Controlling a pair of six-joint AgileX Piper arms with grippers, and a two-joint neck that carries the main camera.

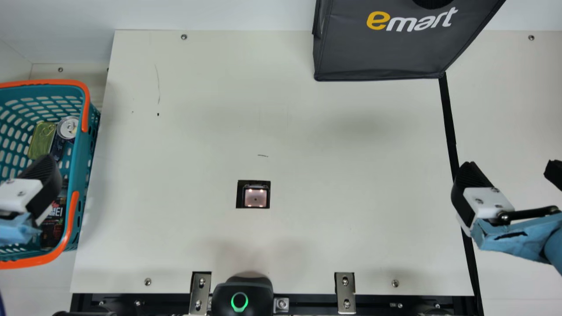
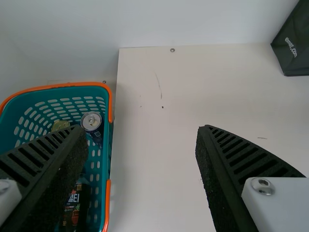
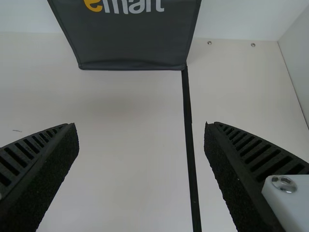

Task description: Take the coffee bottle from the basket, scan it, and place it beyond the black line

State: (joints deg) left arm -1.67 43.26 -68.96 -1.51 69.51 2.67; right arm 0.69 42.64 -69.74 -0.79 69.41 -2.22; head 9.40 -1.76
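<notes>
- As the left gripper [image 1: 44, 182] hangs above the right side of an orange-rimmed teal basket [image 1: 81, 175], its fingers stand wide apart.
- The coffee bottle [image 1: 53, 224], dark with a printed label, sits inside the basket near its near right corner, partly hidden behind the gripper in the main view.
- Farther back in the basket, a silver-topped can [image 1: 68, 127] is just beside a yellow-green tin [image 1: 42, 139].
- The basket itself stands at the left edge of the cream table [image 1: 351, 153].
- Over the table's right side, the right gripper [image 1: 510, 169] is poised at the black line [image 1: 449, 123], fingers spread wide.
- A lit scanner window [image 1: 255, 197] glows between the table's center and its near edge, where a black device [image 1: 243, 293] shows a green ring.
- At the far edge, right of center, stands a dark gray bag [image 1: 377, 52], the black line running from its near right corner.
</notes>
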